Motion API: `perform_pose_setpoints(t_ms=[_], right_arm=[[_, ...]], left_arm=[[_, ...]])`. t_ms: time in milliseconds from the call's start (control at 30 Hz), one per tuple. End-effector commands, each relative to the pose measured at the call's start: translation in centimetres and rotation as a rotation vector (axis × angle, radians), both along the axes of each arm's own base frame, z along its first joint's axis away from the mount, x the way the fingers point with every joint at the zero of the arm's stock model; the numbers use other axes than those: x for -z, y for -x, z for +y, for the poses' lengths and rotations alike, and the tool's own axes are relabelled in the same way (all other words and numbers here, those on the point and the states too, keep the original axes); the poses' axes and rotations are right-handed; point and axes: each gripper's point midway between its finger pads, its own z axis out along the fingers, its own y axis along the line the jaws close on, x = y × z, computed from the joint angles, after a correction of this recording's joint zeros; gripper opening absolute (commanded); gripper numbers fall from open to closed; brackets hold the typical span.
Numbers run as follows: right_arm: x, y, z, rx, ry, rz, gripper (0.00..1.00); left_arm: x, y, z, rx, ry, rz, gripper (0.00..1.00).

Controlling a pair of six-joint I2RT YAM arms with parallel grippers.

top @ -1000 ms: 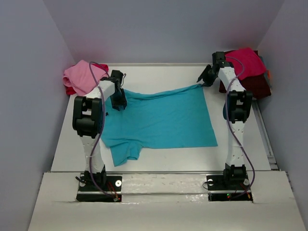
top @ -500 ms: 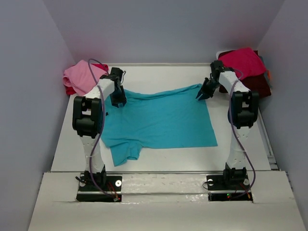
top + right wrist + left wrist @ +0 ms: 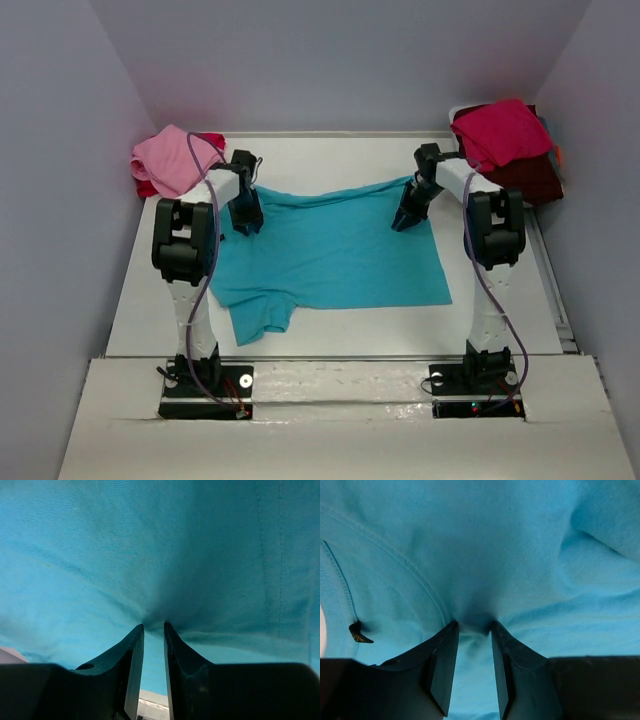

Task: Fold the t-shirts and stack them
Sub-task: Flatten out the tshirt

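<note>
Turquoise t-shirt lies spread flat on the table. My left gripper and right gripper each pinch its far edge, fingers nearly closed on cloth, I judge so the far half can fold toward me.

The left arm and the right arm each stand with the elbow bent high and the forearm reaching forward and down. The left gripper points down, its dark fingers a narrow gap apart, pinching a pucker of the turquoise t-shirt at their tips. The right gripper angles inward, its fingers set closer together and clamped on the same cloth.
</note>
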Motion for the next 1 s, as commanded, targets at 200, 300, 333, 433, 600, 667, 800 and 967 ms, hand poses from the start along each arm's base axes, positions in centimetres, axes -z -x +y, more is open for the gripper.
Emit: perform_pose_setpoints(t_ms=[200, 300, 333, 433, 600, 667, 800, 967], right_arm=[[-0.3, 3.2, -2.2, 0.027, 0.097, 0.035, 0.30], [-0.1, 4.5, -2.6, 0.033, 0.114, 0.056, 0.30], [-0.1, 4.9, -2.8, 0.032, 0.122, 0.060, 0.30], [0.0, 6.2, -3.1, 0.033, 0.133, 0.082, 0.30], [-0.2, 8.4, -3.3, 0.037, 0.131, 0.107, 0.31], [-0.3, 9.4, -3.5, 0.036, 0.136, 0.120, 0.31], [-0.4, 10.7, -3.6, 0.032, 0.137, 0.138, 0.31], [-0.8, 10.9, -3.7, 0.025, 0.135, 0.127, 0.31]], left_arm=[[1.7, 5.3, -0.7, 0.020, 0.065, 0.140, 0.44], [1.8, 6.5, -0.8, 0.024, 0.078, 0.160, 0.44], [1.5, 6.6, -0.9, 0.024, 0.084, 0.150, 0.44], [1.5, 7.9, -1.0, 0.026, 0.101, 0.169, 0.44], [1.5, 10.6, -1.2, 0.025, 0.133, 0.207, 0.44], [1.2, 11.3, -1.2, 0.025, 0.138, 0.211, 0.44], [0.9, 12.4, -1.1, 0.033, 0.145, 0.219, 0.44], [-0.3, 11.1, -0.6, 0.035, 0.113, 0.175, 0.44]])
